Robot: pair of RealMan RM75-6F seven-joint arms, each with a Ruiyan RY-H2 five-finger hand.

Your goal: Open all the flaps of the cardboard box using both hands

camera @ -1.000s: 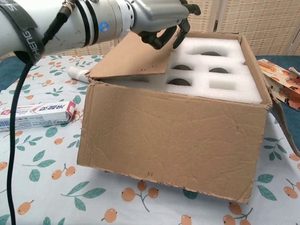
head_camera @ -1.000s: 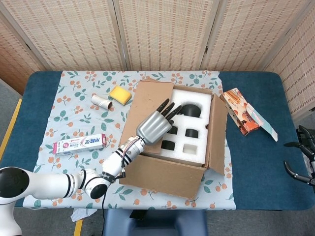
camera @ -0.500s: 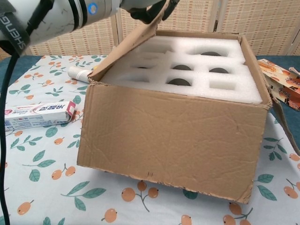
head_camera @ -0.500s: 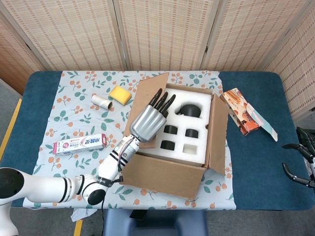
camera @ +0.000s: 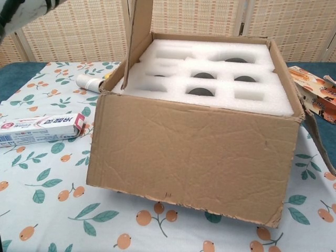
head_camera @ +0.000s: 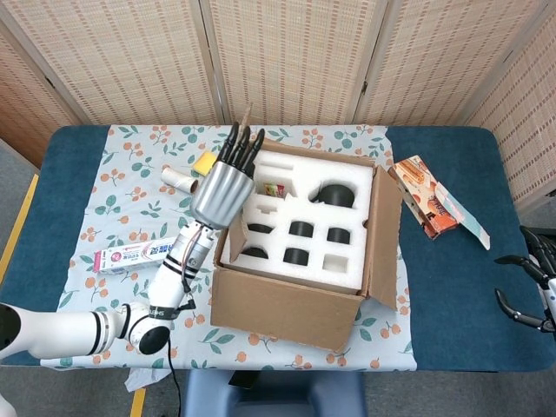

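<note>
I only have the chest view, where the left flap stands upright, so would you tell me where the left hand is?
Observer: The left hand is at the cardboard box's left wall, its fingers stretched up along the left flap.
Operator: Thank you. Where is the right hand?
Observer: The right hand is at the far right of the head view, well away from the box, holding nothing.
Operator: Is anything in the foam that I cannot see?
Observer: A small red and yellow item lies in a slot of the foam insert near the left flap.
</note>
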